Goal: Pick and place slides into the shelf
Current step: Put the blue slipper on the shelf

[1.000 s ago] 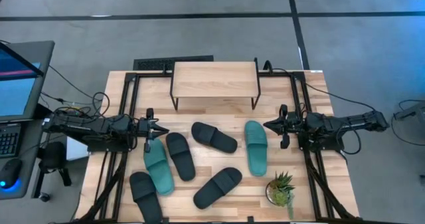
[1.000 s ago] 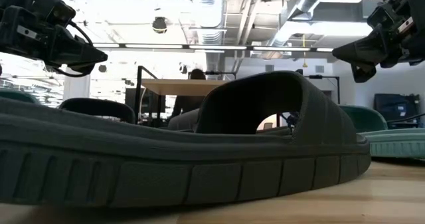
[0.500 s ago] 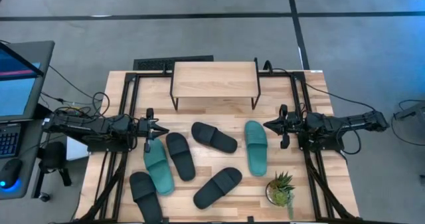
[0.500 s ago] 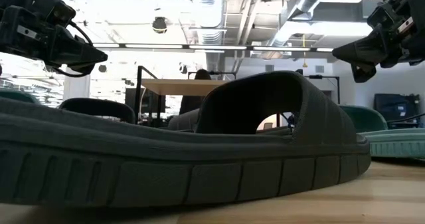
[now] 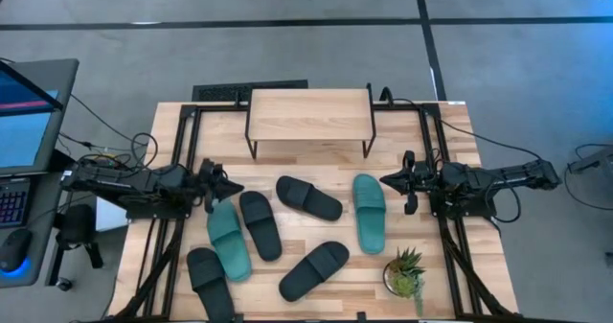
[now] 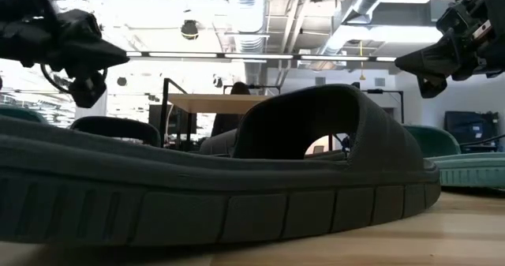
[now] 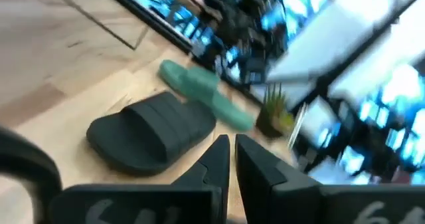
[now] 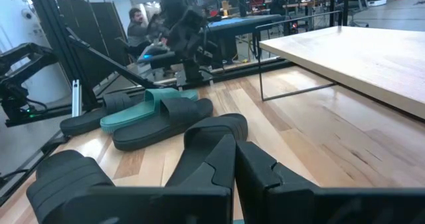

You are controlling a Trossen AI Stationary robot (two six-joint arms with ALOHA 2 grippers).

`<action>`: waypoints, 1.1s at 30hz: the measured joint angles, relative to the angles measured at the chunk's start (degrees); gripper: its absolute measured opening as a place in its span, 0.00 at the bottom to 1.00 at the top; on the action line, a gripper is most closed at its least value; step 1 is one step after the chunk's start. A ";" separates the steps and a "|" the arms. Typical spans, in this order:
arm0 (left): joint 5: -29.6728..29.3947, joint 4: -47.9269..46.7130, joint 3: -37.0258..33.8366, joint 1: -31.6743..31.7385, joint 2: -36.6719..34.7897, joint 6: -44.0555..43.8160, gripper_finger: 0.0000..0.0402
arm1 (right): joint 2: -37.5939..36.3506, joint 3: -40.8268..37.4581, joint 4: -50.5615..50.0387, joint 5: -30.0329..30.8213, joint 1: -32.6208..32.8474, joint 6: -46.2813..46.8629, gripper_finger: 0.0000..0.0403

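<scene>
Fingers on both grippers were pressed together w/ nothing between them. High view: left gripper [image 5: 220, 183] hovered off the shelf's front-left corner, right gripper [image 5: 387, 181] off its front-right, both clear of the shelf [image 5: 309, 115], which stood empty at the table's [image 5: 450, 131] far edge. All six slides lay in front of the shelf: teal slide [image 5: 368, 211] just beside the right gripper, second teal slide [image 5: 228, 241] under the left gripper's tip, black slide [image 5: 308, 197] nearest the shelf's front, another black slide [image 5: 260, 224] touching the second teal one, two more black ones [image 5: 314, 269] [image 5: 209, 279] farthest from the shelf. Potted plant [image 5: 406, 272] sat well out from the shelf's front-right. Low view: a black slide [image 6: 237, 179] filled the foreground, shelf top [image 6: 207, 102] behind it, grippers up on either side. Left wrist view: blurred; closed fingers [image 7: 216, 163] aimed over a black slide [image 7: 153, 129], w/ a teal one [image 7: 202, 91] and the plant [image 7: 274, 111] beyond. Right wrist view: closed fingers [image 8: 219, 159] pointed across the slides [image 8: 163, 111], shelf board [image 8: 352, 51] alongside; a person [image 8: 138, 26] sat beyond the table.
</scene>
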 joint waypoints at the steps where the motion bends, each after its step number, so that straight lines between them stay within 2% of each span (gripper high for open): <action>1: -1.04 0.58 0.04 0.00 0.00 -3.69 0.03 | -0.02 0.00 0.01 0.01 -0.01 0.01 0.00; 3: -3.26 1.51 0.06 0.00 0.00 -8.30 0.03 | -0.01 0.00 -0.01 0.00 -0.01 0.01 0.00; 7: -8.52 2.07 0.17 0.00 0.00 -9.49 0.03 | 0.00 0.00 1.16 -0.03 0.01 2.26 0.00; 12: -15.27 1.91 0.22 0.00 0.00 -10.79 0.03 | 0.00 0.00 13.59 0.76 -0.01 30.13 0.00; 14: -16.65 1.88 0.22 0.00 0.00 -9.96 0.03 | -0.02 0.00 17.87 2.32 -0.16 37.10 0.00; 17: -16.76 1.88 0.26 0.02 0.00 -6.72 0.03 | 0.00 0.00 20.89 7.11 -0.27 40.17 0.00; 20: -16.78 1.88 0.26 0.02 0.00 -7.74 0.03 | -0.02 0.00 21.85 9.92 -0.32 43.37 0.00; 27: -14.42 1.87 0.28 0.02 0.00 -17.47 0.03 | -0.02 0.00 21.34 10.35 0.03 52.55 0.00; 31: -11.06 2.10 0.32 0.01 0.00 -23.33 0.03 | 0.00 0.00 24.02 8.08 0.08 52.34 0.00; 33: -7.03 4.19 0.32 -0.14 0.02 -22.41 0.03 | 0.00 0.00 28.83 6.01 0.41 49.80 0.00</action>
